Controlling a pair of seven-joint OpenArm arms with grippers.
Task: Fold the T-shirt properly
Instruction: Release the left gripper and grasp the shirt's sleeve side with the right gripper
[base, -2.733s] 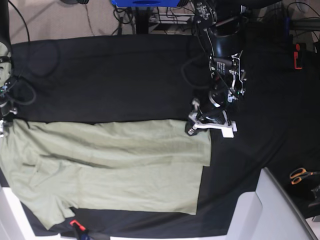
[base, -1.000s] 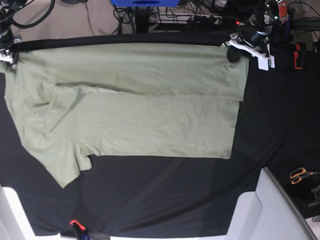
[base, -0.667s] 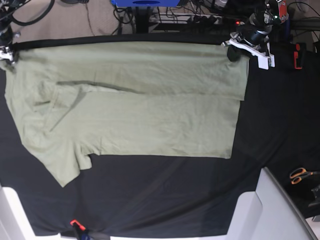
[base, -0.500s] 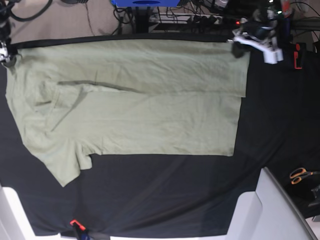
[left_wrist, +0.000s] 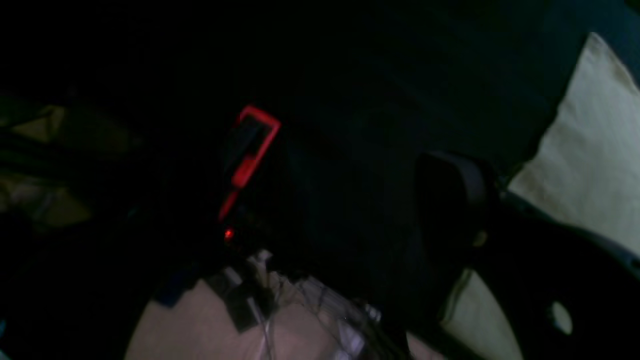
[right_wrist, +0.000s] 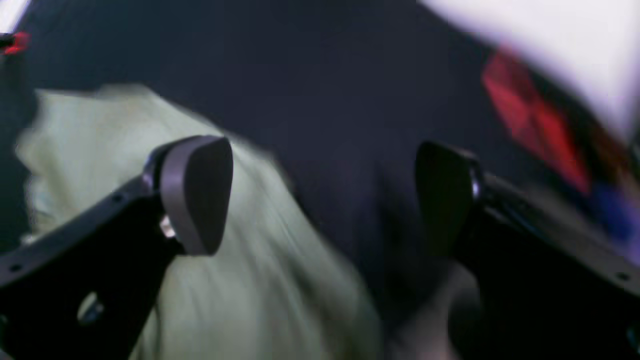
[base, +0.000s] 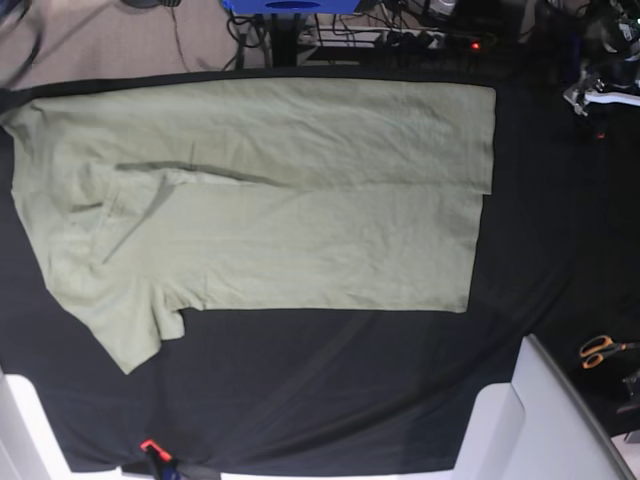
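1. Base view shows the T-shirt (base: 260, 210) lying spread across the black-draped counter (base: 330, 390), off to the inward side of both tools, neither of which touches it.
2. As I read it, only one lengthwise fold is in: a doubled band runs along the far edge, its lower edge showing as a step partway down the body. The sleeve (base: 125, 335) nearest me sticks out unfolded, and the crosswise folds are not yet made.
3. The left tool (base: 600, 92) hangs at the far corner, beyond the hem end of the shirt; it is small there and its wrist picture is very dark, but its jaws stand open. One dark pad (left_wrist: 450, 200) shows, with pale cloth just beside it.
4. The right tool (right_wrist: 325, 195) is spread wide and empty in its wrist view, grasping nothing, with the shirt collar-end cloth below and beside one pad.
5. The fabric looks like soft matte cotton, pale sage, faintly creased with shallow diagonal wrinkles near the sleeve; edges are straight at the hem. The counter cloth is dull black.
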